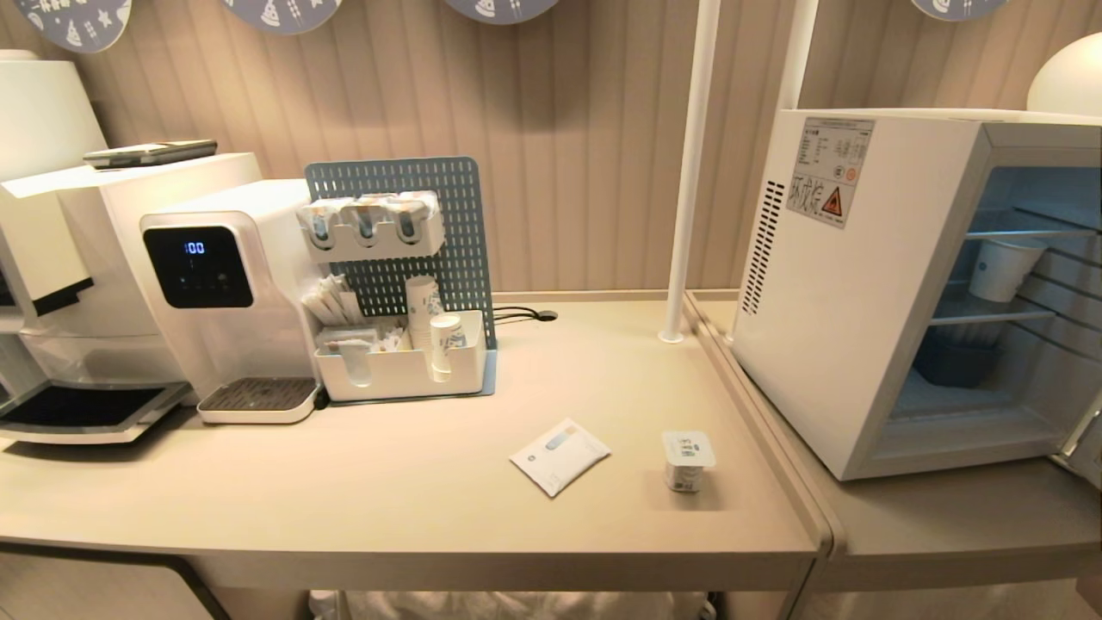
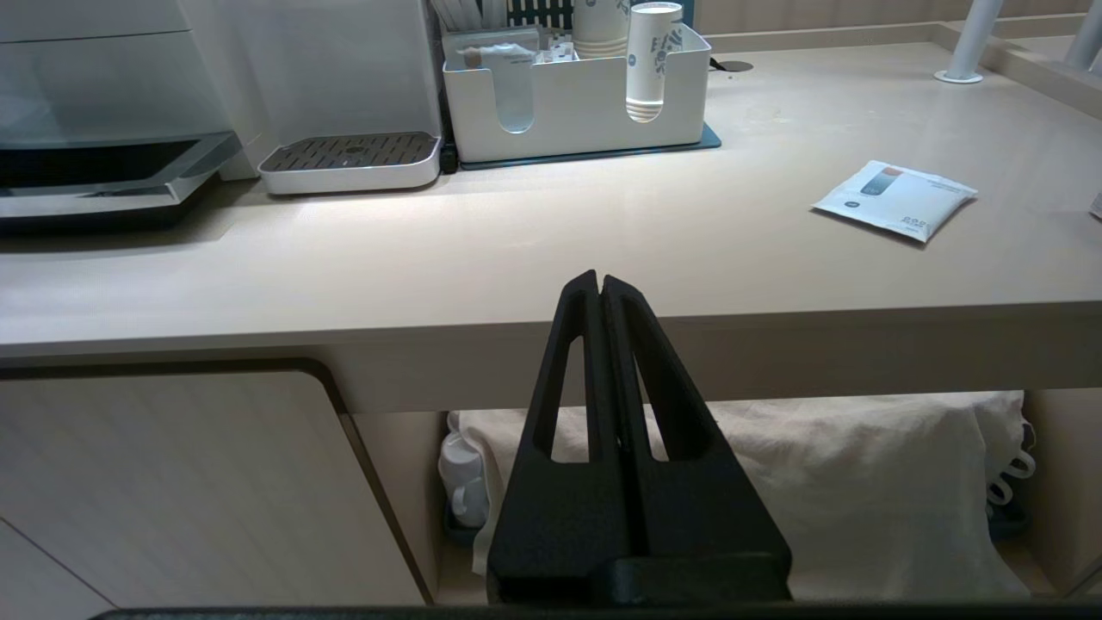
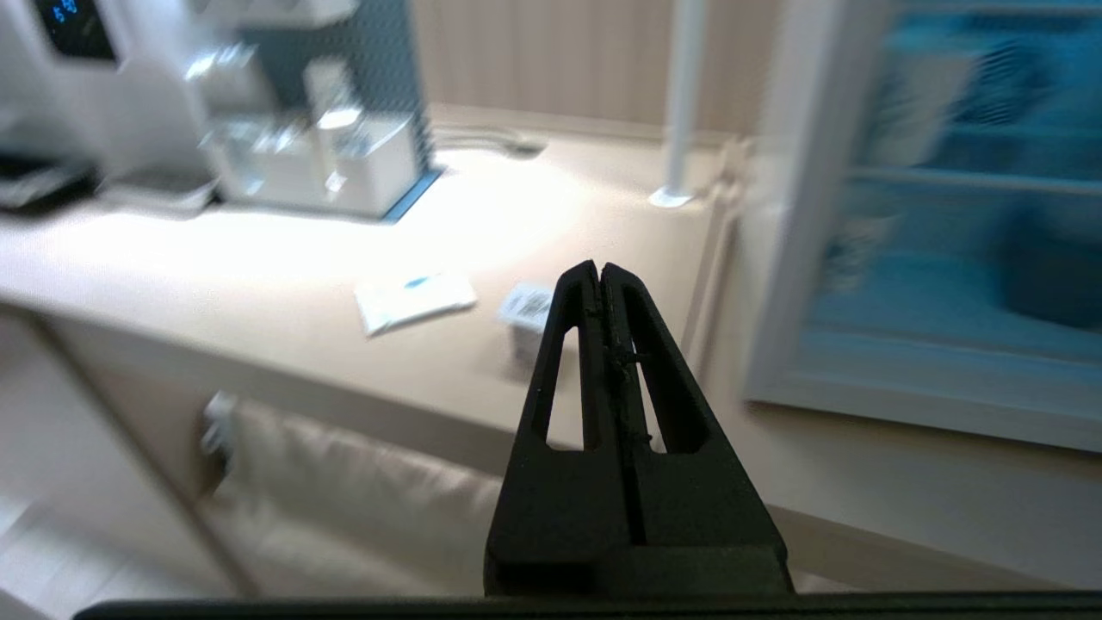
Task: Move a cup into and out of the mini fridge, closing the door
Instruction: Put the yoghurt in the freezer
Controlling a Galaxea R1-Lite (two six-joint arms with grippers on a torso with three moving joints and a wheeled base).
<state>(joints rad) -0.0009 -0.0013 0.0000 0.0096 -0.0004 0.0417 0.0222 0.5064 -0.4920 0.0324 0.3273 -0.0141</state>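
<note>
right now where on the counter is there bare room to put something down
Bare stretch of beige counter between the white drip tray and flat white sachet. Crowded by the white organiser box; the small foil-lidded cup sits near the white mini fridge.

Water dispenser (image 1: 225, 293) black display panel (image 1: 197, 266) reads "100" in blue, far from both grippers. Mini fridge (image 1: 861, 284) side carries a warning sticker (image 1: 828, 170): fine print unreadable, handwritten characters, an orange triangle hazard sign, a round red mark. Print on the cup (image 1: 688, 461) lid and flat sachet (image 1: 560, 455) too small to read.
</note>
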